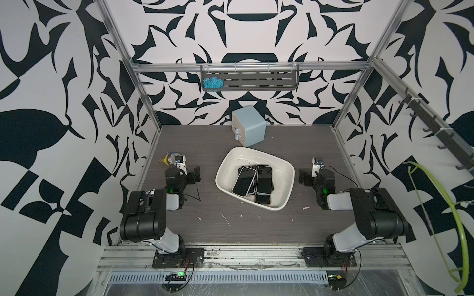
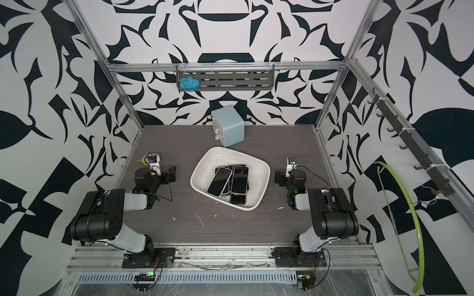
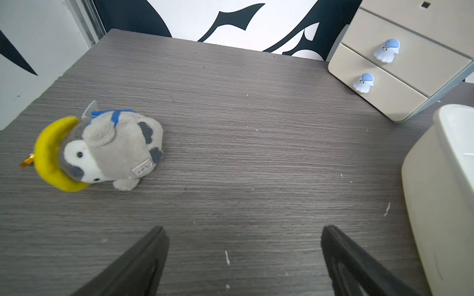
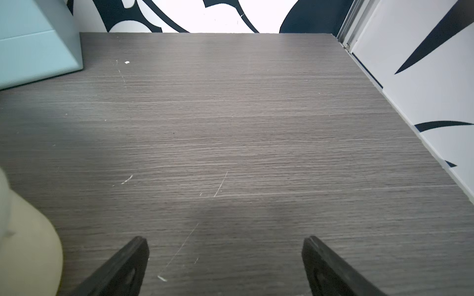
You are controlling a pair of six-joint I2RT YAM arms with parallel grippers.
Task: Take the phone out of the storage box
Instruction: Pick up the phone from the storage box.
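the box (image 1: 284, 183) is sitting in the middle of the table (image 1: 184, 143), holding a loose pile of phones (image 1: 243, 182): two are lying screen-up on top, side by side, with others showing beneath them. the left gripper (image 3: 242, 230) and right gripper (image 4: 225, 241) are hovering either side of the box, apart from it, jaws spread wide and gripping nothing. behind, the drawer unit (image 1: 252, 126) is standing shut, and a wall rack (image 1: 256, 79) is holding blue yarn (image 1: 213, 83).

Top views high, facing down, wrist views low, both seemingly catching storage box (image 3: 436, 205)
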